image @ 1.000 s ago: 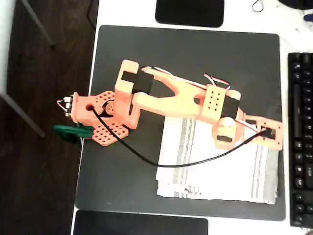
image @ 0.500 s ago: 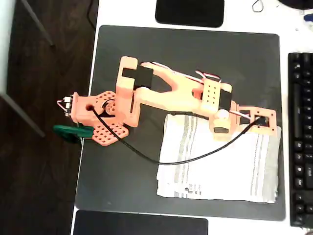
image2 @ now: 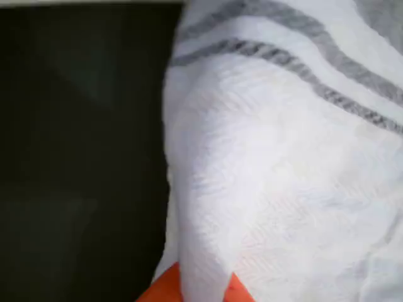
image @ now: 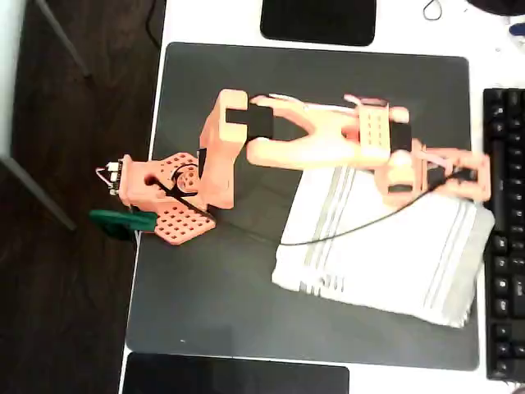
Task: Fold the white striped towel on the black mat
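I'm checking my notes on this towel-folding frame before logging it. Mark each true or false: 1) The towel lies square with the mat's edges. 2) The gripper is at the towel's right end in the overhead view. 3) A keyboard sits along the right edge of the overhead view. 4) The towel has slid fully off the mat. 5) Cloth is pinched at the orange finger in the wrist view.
1) False: the white striped towel lies skewed on the black mat.
2) True: the gripper is there.
3) True: a black keyboard.
4) False: most of it rests on the mat; only its right edge reaches the mat's border.
5) True: cloth drapes over the orange finger.
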